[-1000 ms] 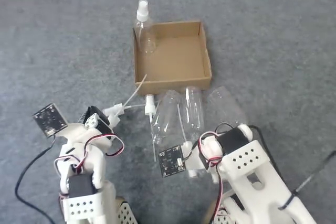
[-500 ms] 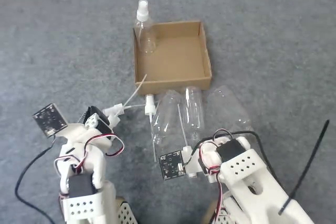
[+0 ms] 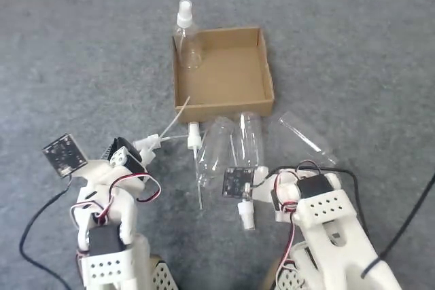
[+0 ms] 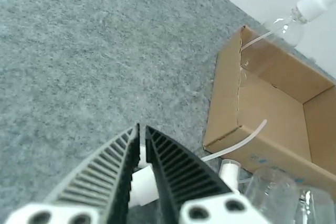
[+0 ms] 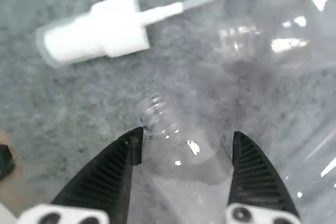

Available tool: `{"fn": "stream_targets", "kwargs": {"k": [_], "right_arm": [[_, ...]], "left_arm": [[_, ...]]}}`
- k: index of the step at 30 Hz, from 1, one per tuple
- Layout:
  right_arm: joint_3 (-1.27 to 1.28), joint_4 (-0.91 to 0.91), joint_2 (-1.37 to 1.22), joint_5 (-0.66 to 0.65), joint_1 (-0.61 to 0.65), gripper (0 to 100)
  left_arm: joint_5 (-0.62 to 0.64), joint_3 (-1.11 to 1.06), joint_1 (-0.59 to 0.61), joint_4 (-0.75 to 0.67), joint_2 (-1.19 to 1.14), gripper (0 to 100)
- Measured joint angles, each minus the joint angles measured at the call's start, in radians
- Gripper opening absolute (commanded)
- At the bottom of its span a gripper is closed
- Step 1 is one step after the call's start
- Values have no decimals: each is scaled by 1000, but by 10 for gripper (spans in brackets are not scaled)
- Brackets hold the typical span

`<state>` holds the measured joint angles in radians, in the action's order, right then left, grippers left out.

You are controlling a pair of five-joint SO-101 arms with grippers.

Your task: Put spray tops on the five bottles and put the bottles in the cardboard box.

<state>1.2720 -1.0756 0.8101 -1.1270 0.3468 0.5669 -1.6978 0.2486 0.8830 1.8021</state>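
L arm sits near left on the grey table [image 3: 68, 66]. Its left pincer [image 4: 142, 128] is shut on nothing; beyond its fingers lies a white spray top [image 4: 137, 179] whose thin tube runs off toward the cardboard box [image 3: 224, 109].

The box is far centre, open side up. At its far left corner stands a capped bottle [image 3: 185, 39] w/ its spray head on; can't tell if it's inside or just behind the wall.

3 clear bottles lie on the table just near of the box: left bottle [image 3: 214, 151], middle bottle [image 3: 249, 137], and right bottle [image 3: 306, 137], angled off to the right. A 2nd spray top [image 3: 194, 134] lies just beside the left bottle, by the box's near wall; can't tell whether it's screwed on.

R arm is near right. Its right pincer [image 5: 187, 135] is spread wide, 1 finger each side of an uncapped bottle neck [image 5: 163, 124], threads bare; contact unclear. Can't make out which of the 3 lying bottles that neck belongs to. A loose spray top [image 5: 94, 30] w/ tube lies on the table just near of the neck.
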Motion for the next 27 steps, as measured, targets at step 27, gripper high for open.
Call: {"fn": "stream_targets", "kwargs": {"k": [27], "right_arm": [[-63, -5, -2, 563, -2, 200]], "left_arm": [[0, 0, 49, 0, 0, 15]]}}
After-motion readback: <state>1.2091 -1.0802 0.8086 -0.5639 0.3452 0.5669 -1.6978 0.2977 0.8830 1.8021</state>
